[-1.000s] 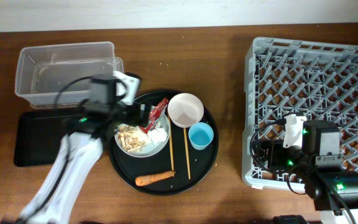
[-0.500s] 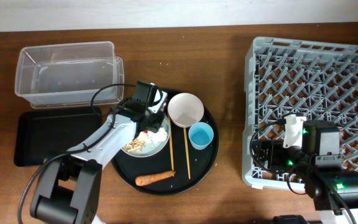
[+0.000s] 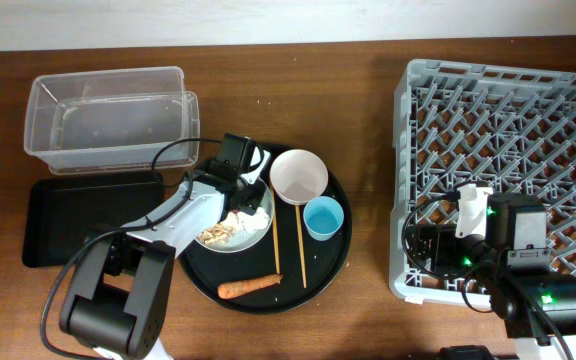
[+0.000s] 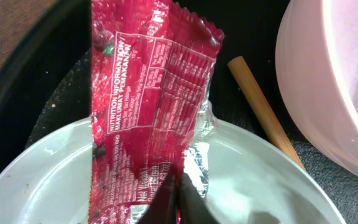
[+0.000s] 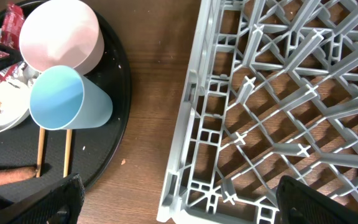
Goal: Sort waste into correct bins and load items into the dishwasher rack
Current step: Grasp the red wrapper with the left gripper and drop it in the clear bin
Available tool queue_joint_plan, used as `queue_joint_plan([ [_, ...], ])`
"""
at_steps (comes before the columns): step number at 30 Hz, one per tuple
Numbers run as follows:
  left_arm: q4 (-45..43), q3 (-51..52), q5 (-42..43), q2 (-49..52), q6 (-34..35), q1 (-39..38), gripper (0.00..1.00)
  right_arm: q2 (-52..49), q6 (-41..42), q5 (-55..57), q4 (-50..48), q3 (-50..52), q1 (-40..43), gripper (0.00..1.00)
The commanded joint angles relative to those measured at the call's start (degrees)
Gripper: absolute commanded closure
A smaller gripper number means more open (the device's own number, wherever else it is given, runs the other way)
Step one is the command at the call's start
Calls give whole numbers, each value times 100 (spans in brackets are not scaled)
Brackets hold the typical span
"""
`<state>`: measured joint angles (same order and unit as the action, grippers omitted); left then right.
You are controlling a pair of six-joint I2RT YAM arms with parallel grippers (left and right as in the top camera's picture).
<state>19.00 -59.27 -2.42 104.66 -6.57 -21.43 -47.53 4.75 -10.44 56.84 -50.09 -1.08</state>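
Observation:
My left gripper [image 4: 176,202] is shut on the lower edge of the red snack wrapper [image 4: 148,93], which lies over the rim of the pale plate [image 4: 260,180]. From overhead, the left gripper [image 3: 246,190] covers the wrapper at the plate's [image 3: 265,228] far edge. Beige food scraps [image 3: 211,235] lie on the plate. The white bowl [image 3: 299,176], blue cup [image 3: 323,218], two chopsticks [image 3: 276,245] and carrot [image 3: 248,288] rest on the round black tray [image 3: 333,262]. My right gripper [image 5: 179,205] hangs open over the near left corner of the dishwasher rack [image 5: 278,93], holding nothing.
The clear tub [image 3: 108,120] stands at the back left, with the flat black tray [image 3: 68,220] just in front of it. The grey rack [image 3: 508,130] fills the right side. Bare wood separates the round tray from the rack.
My left arm swung right and dropped onto the plate's far edge, and its jaws went from open to shut on the red wrapper. The right arm has not moved.

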Motion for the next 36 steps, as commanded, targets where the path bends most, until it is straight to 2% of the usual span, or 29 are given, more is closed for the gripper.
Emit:
queue_joint_plan([
  [1, -7, -107, -42, -57, -17, -33, 100, 15, 46, -50, -2, -125, 35, 2],
  [6, 11, -153, -50, -1043, -20, -15, 100, 15, 46, -50, -2, -125, 35, 2],
  [8, 33, -153, -59, -1071, -17, -15, 100, 15, 46, -50, 0, -125, 35, 2],
  [9, 59, -153, -39, -1071, -17, -17, 94, 15, 46, -50, 0, -125, 35, 2],
  [10, 105, -153, 0, -1047, -15, -22, 50, 15, 46, -50, -2, -125, 35, 2],
  [11, 168, -153, 4, -994, 72, -24, 40, 15, 46, -50, 0, -125, 35, 2],
  [15, 310, -153, 22, -577, 96, -33, 35, 15, 46, -50, 0, -125, 35, 2],
  [21, 258, -153, -66, 138, 90, -66, 36, 15, 46, -50, 0, -125, 35, 2],
  [22, 199, -153, -275, 153, 90, -66, 46, 15, 46, -50, 0, -125, 35, 2],
  [24, -15, -153, -667, 151, 90, -66, 79, 15, 46, -50, 0, -125, 35, 2],
  [26, -46, -186, -664, 149, 90, -66, 100, 15, 46, -50, 2, -125, 35, 2],
  [28, 22, -273, -664, -50, 92, -66, 100, 15, 44, -48, 20, -125, 35, 2],
  [32, -35, -278, -669, -1335, 114, 157, 100, 15, 44, -48, 42, -125, 35, 2],
  [34, -398, -278, -667, -1882, 114, 758, 100, 15, 44, -48, 42, -125, 35, 2],
  [35, -916, -278, -640, -1873, 114, 1272, 100, 15, 44, -48, 42, -125, 35, 2],
  [36, -1115, -278, -640, -1825, 114, 1438, 100, 15, 44, -48, 39, -125, 35, 2],
])
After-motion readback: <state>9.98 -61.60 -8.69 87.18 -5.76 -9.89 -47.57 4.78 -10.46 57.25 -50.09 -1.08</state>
